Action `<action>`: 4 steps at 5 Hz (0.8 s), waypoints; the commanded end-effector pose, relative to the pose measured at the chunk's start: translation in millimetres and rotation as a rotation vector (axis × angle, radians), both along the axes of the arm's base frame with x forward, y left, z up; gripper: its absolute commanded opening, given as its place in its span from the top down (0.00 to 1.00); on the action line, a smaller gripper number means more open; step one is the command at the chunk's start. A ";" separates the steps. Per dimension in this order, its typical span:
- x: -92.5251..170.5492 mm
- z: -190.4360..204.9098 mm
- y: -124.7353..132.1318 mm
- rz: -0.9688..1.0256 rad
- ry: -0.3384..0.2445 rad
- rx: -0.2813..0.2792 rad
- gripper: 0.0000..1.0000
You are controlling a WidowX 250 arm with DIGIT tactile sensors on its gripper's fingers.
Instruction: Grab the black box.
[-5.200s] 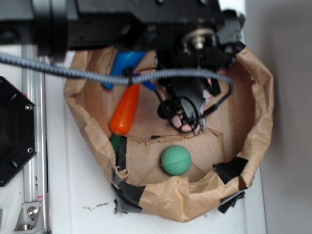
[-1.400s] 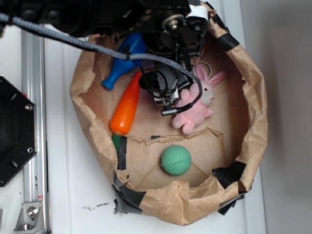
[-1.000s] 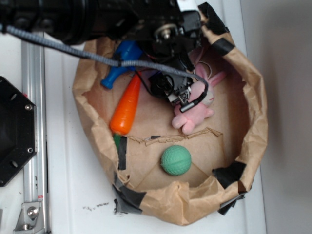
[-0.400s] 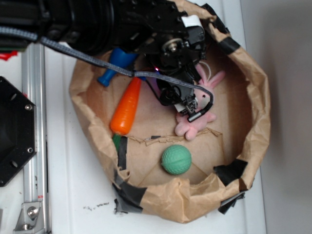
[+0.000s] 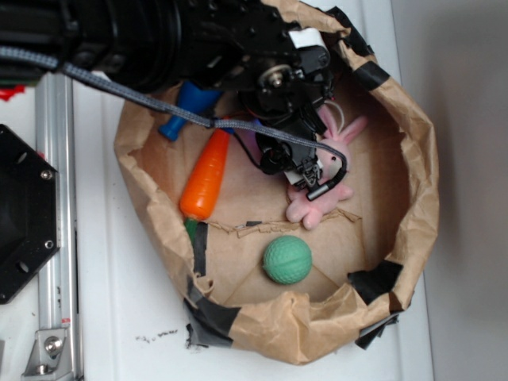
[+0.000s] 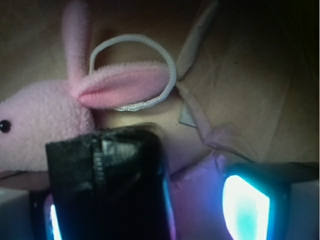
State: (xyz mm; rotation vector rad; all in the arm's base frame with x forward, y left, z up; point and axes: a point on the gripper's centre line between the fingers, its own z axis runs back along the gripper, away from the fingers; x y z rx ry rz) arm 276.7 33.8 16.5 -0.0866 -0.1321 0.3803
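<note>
While the gripper (image 5: pixel 305 171) hangs inside the paper bag (image 5: pixel 413 159), jaws apart, black box (image 6: pixel 107 185) at its left finger, pink bunny (image 6: pixel 45 130) touching behind, green ball (image 5: pixel 286 259) apart.

The black arm reaches in from 10 o'clock, its wrist bent downward, a braided grey cable trailing along it. The gripper (image 5: pixel 298 163) points toward 5 o'clock. In the wrist view its fingers (image 6: pixel 250 200) stand apart, pads glowing cyan.
</note>
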 end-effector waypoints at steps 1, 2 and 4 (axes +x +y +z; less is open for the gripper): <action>-0.1 -5.3 -0.3 -0.019 0.028 -0.046 1.00; -0.9 12.0 10.3 -0.010 0.009 -0.041 1.00; -18.1 70.3 17.2 -0.024 -0.054 0.065 1.00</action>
